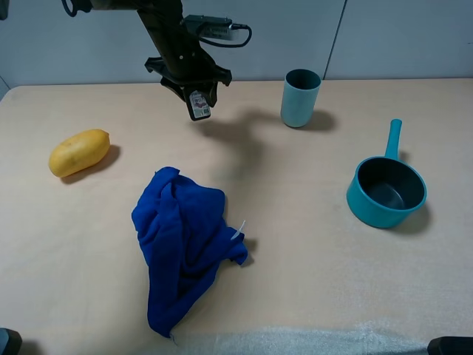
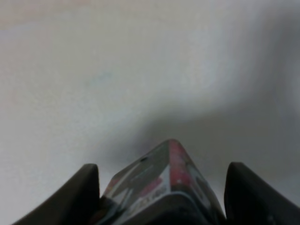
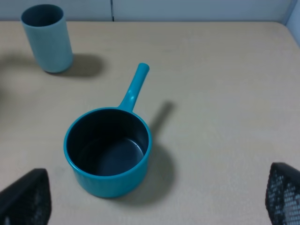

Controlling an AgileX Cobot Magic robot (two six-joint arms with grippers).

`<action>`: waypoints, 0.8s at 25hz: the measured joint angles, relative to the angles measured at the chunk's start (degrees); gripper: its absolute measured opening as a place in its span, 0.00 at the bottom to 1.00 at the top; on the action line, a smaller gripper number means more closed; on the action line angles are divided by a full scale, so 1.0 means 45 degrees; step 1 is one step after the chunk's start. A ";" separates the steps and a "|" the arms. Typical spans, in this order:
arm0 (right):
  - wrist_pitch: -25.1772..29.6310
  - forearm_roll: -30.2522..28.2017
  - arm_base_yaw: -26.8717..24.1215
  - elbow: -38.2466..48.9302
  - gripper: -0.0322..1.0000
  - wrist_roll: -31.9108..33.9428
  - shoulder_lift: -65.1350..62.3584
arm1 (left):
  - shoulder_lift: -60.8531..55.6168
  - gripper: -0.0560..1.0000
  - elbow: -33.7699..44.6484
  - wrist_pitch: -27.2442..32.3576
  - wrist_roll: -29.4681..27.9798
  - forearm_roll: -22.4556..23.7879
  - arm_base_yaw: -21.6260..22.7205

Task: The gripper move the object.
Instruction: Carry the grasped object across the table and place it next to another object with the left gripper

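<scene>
Hanging above the table (image 1: pixel 318 251), the object (image 1: pixel 199 105), pinched in left jaws

Print on the pack (image 1: pixel 199 104) — illegible

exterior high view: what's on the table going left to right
yellow fruit → blue cloth → teal cup → teal saucepan

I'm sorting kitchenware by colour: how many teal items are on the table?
2: a cup at the back, right of centre, and a saucepan near the right edge. The crumpled blue cloth could hide something small.
</scene>
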 joint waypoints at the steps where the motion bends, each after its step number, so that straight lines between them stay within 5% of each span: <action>1: 0.0000 0.0000 0.0000 0.0000 0.70 0.0000 0.0000 | 0.0002 0.60 -0.0289 0.0322 0.0000 0.0000 0.0000; 7: 0.0000 0.0000 0.0000 0.0000 0.70 0.0000 0.0000 | -0.0047 0.60 -0.1611 0.2157 0.0000 0.0000 0.0000; 20: 0.0000 0.0000 0.0000 0.0000 0.70 0.0000 0.0000 | -0.2090 0.60 -0.1777 0.3884 0.0084 0.0062 -0.0015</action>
